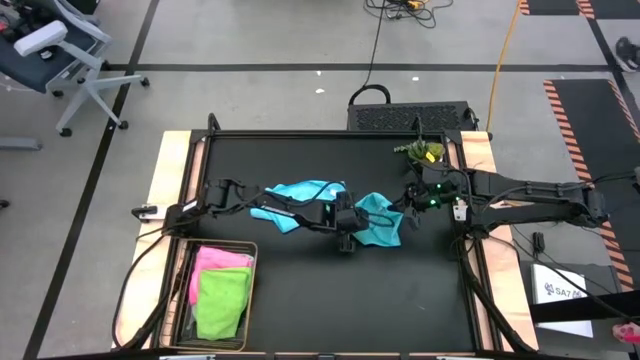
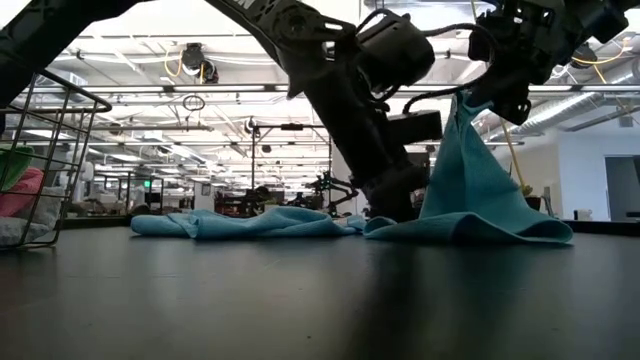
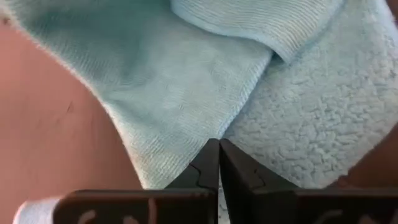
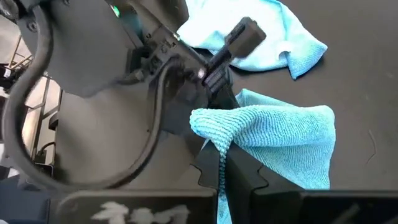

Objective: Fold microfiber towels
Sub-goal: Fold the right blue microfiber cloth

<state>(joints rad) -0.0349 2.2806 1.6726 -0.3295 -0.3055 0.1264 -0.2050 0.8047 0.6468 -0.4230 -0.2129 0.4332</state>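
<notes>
A teal towel [image 1: 382, 222] sits at the table's middle, one corner raised so that it stands like a tent [image 2: 480, 190], its lower edges on the table. My right gripper [image 1: 412, 200] is shut on the raised corner. My left gripper [image 1: 352, 228] is shut low at the towel's left side [image 2: 395, 205]. A light blue towel [image 1: 300, 192] lies crumpled on the table just left of the teal one, under my left arm. My left gripper pinches the teal towel between its two shut fingertips [image 3: 208, 163], at a spot [image 3: 214, 134] where a ribbed face and a fluffy face meet. The fingers slant down from the table's left. That part of the cloth lies on the table. My right gripper pinches the teal towel's raised corner [image 4: 214, 127] between its two fingers, coming from the table's right and slanting down. The corner bunches over the fingertips. The cloth hangs below [image 2: 470, 150], sloping down to the table, where its lower part lies spread.
A wire mesh basket [image 1: 185, 290] at the near left holds a pink towel [image 1: 220, 258] and a lime green towel [image 1: 222, 300]. A small green plant [image 1: 420, 152] stands at the far right. Bare black tabletop [image 1: 330, 300] stretches along the near side.
</notes>
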